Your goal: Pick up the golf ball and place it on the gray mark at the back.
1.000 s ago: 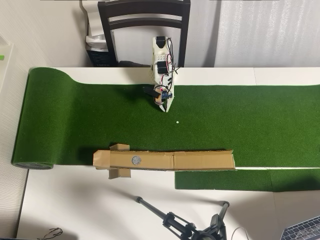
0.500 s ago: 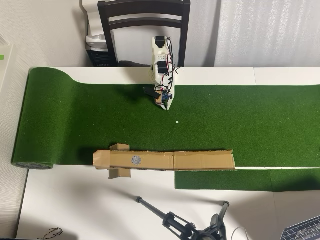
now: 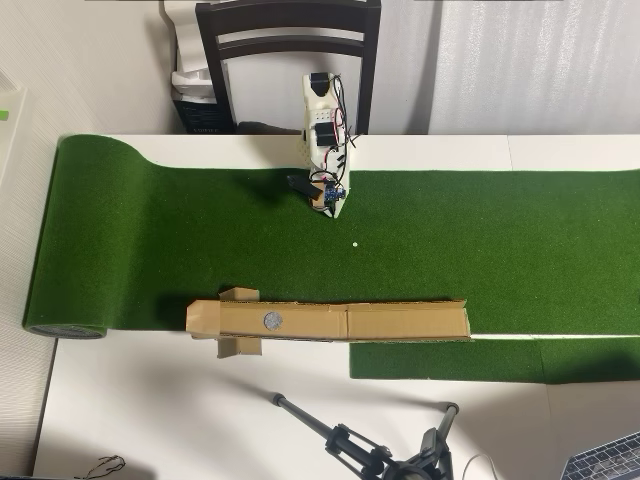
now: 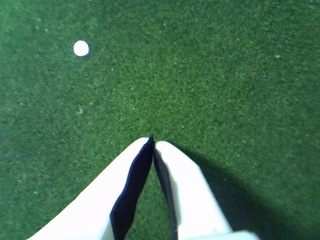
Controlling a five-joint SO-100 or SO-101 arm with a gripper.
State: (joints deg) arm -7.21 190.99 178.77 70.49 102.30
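White two-finger gripper (image 4: 152,141) shut, tips meeting, nothing between them; dark inner faces pressed together in the wrist view. Hovering over or resting on the green artificial-turf mat (image 3: 150,230), can't tell which; in the overhead view, tip (image 3: 333,213) sits near the mat's top edge, just below the arm's base. No small white dimpled golf ball found in either view, so no bearing from hand to ball available yet. Only white item on the turf: a tiny flat white dot (image 4: 81,48), up and left of the fingertips in the wrist view, down and slightly right of the tip in the overhead view (image 3: 354,244), near but not touching. Looks too small and flat to be the ball. Round gray mark (image 3: 271,321) sits on the long brown cardboard strip (image 3: 400,322) at the mat's lower edge, down-left of the gripper in the overhead view, well apart. Likely next: open the jaws and locate the ball before any descent.
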